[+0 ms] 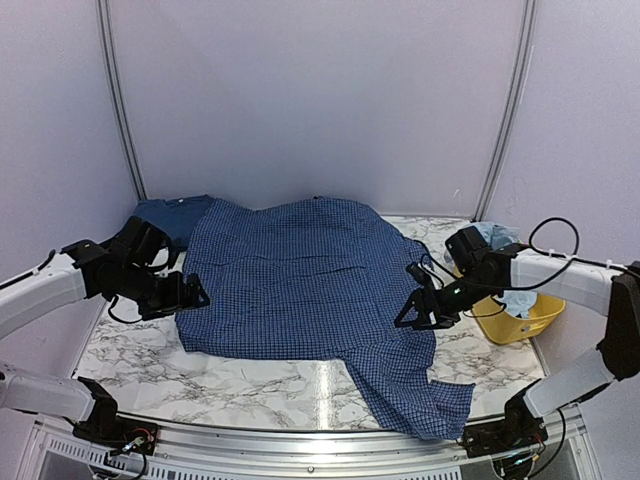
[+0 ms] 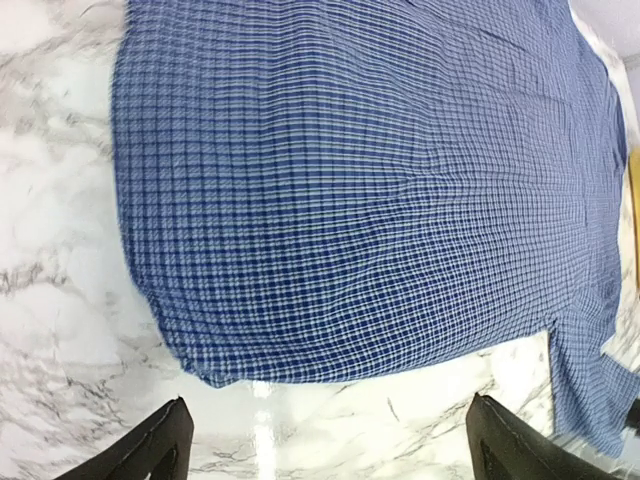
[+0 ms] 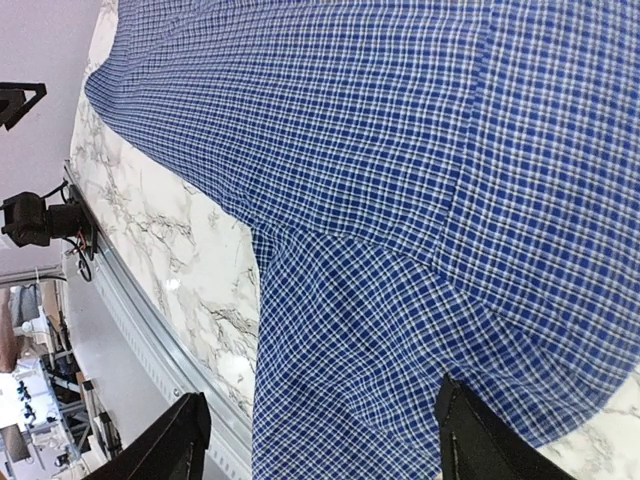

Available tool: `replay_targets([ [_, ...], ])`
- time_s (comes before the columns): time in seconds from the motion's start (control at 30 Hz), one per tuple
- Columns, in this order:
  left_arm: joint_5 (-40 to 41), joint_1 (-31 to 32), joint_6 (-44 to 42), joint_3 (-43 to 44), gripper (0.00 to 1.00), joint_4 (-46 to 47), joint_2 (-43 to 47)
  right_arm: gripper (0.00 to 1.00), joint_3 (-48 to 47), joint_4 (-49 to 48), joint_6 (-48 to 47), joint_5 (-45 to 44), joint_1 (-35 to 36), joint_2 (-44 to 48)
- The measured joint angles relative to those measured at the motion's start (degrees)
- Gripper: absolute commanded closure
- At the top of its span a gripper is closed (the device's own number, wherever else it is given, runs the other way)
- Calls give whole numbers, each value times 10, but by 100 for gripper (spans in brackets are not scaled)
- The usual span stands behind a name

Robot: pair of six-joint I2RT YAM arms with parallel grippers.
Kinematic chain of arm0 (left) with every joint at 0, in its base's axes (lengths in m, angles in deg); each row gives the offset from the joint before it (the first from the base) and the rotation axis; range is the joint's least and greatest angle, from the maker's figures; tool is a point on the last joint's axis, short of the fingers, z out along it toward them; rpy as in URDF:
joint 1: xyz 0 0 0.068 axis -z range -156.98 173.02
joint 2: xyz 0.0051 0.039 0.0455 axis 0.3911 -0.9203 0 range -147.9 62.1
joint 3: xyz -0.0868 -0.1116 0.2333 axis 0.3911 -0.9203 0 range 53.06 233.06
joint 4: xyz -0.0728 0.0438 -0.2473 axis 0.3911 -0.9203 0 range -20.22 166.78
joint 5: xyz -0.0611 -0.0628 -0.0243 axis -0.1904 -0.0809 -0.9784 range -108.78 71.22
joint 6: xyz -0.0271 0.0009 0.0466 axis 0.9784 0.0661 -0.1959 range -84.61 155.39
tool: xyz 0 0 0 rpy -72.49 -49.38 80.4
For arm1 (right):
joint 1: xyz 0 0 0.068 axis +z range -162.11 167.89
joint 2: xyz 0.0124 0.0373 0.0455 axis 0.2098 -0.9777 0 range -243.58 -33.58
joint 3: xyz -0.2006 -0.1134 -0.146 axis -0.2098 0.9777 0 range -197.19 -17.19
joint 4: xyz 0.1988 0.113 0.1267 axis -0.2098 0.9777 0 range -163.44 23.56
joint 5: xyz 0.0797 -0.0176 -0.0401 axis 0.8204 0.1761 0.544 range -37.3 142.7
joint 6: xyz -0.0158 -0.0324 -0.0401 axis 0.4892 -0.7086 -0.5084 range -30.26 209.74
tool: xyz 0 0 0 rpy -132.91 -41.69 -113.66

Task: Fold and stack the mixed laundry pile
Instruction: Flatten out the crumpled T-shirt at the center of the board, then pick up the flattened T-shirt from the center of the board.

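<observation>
checked shirt (image 1: 300, 280) (image 2: 370, 200) (image 3: 400, 150): navy small-check button-up, spread open and flat across the middle of the table, covering most of it from the far edge towards the near one; only a few shallow ripples in the cloth
sleeve (image 1: 425, 390) (image 3: 340, 380): the shirt's right-hand sleeve runs out towards the near right corner of the table, its end lying at the near edge
dark-blue piece (image 1: 175, 213): solid dark cloth at the far left corner, meeting the shirt's far left corner; which lies over which cannot be told, and the left arm hides part of it
light-blue garment (image 1: 492, 235): pale blue cloth bunched in the yellow tub, showing above its far rim behind the right arm
yellow tub (image 1: 538, 318): on the right side of the table, just right of the shirt
table (image 1: 250, 385) (image 2: 60, 300) (image 3: 170, 250): white marble-patterned top, showing in a strip along the near edge and at the near left
left gripper (image 1: 197, 293) (image 2: 330, 450): at the shirt's left edge, by the near left corner of the cloth; its fingers stand wide apart with only table between them, the shirt's hem just ahead of the tips; it has hold of nothing
right gripper (image 1: 408, 298) (image 3: 325, 440): over the shirt's right side where the sleeve joins the body; fingers spread wide, checked cloth lying flat below them, none of it pinched; the tips are clear of the cloth
stacking: the shirt lies unfolded, and the three garments sit in three separate places
</observation>
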Motion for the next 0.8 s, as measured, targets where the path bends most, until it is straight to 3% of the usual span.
replay_targets([
  [0.1, 2, -9, 51, -43, 1, 4, 33, 24, 17, 6, 1, -5, -32, 34],
  [0.27, -3, -19, 113, -118, 8, 24, 16, 25, 80, 4, 3, -14, -76, 12],
  [0.47, -13, -25, 150, -149, 25, 94, -21, 25, 113, -1, 10, -8, -76, -19],
  [0.67, -51, -28, 159, -159, 28, 184, -90, 22, 114, -12, 24, 10, -76, -25],
  [0.8, -63, -28, 167, -162, 35, 199, -67, 22, 128, -17, 38, 23, -71, -15],
])
